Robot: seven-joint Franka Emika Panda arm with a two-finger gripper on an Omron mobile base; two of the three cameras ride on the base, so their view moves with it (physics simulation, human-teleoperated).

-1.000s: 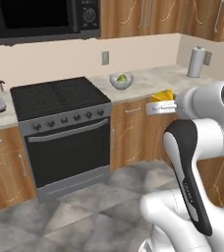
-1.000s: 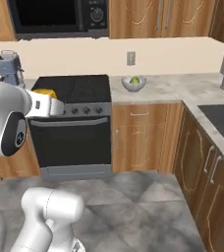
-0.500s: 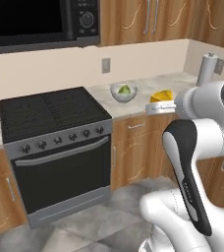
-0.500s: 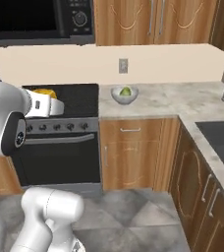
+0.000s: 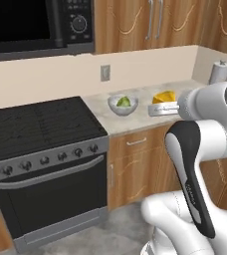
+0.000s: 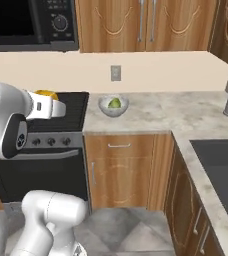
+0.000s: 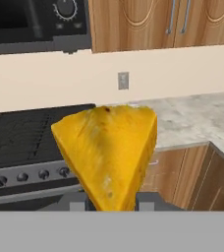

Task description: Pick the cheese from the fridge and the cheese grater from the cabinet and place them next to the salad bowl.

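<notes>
Cheese [image 7: 109, 150] sits clamped in the gripper [image 7: 111, 202], held in the air in front of the counter [image 6: 186, 117]. On that counter the salad bowl [image 6: 113, 105] rests just right of the stove [image 5: 41, 124], below the wall outlet [image 6: 115, 73].

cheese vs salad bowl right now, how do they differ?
The cheese is a yellow-orange wedge; the bowl is round, light grey, with green leaves inside. The cheese is held off the counter in the gripper, while the bowl rests on the counter beside the stove. Both are small.
</notes>
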